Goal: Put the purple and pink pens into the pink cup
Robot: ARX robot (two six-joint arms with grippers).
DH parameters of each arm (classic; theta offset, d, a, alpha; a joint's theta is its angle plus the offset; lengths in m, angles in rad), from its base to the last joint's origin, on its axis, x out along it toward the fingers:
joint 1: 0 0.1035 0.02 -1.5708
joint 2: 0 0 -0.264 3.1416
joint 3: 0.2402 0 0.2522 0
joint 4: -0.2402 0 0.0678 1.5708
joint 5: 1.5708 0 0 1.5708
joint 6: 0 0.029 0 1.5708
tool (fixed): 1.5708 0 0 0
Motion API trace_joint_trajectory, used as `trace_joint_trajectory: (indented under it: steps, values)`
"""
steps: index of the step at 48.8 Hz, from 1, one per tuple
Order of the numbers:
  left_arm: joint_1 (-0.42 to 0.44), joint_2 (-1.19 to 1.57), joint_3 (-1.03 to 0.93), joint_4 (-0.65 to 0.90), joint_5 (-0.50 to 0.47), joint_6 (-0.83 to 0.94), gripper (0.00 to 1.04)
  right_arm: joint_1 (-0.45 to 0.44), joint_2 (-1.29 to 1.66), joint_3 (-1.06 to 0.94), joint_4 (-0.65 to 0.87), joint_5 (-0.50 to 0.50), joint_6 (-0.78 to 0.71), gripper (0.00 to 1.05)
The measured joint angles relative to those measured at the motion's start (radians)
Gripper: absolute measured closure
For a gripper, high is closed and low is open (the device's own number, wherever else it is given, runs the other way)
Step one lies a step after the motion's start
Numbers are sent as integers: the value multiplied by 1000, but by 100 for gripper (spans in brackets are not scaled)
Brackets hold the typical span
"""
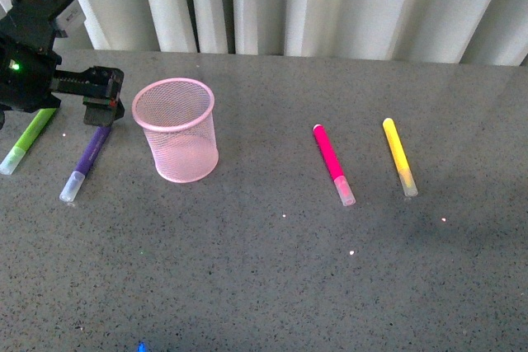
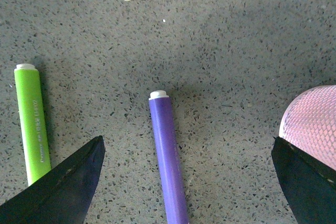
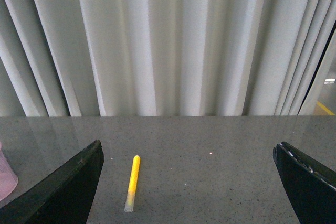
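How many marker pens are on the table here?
4. The lime green marker lies far left, the purple pen beside it just left of the pink cup, the pink pen right of the cup, the yellow marker furthest right. None appears hidden; the cup looks empty.

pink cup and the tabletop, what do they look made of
The pink cup looks like fine wire mesh, probably coated metal: see-through walls under a solid rim. The tabletop looks like grey speckled stone or stone-look laminate, with a faint sheen.
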Motion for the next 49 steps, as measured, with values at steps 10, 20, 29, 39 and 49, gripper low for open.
trace_joint_trajectory:
  steps: [10,20,29,39,49]
  values:
    - [-2,69,18,6,-23,31,7,0,0,0,0,0,0,7]
    - [-2,117,60,-1,-40,41,7,0,0,0,0,0,0,7]
    - [-1,143,89,-6,-51,58,7,0,0,0,0,0,0,7]
    - [0,177,113,-23,-61,69,7,0,0,0,0,0,0,7]
    - [10,188,128,-41,-64,60,23,0,0,0,0,0,0,7]
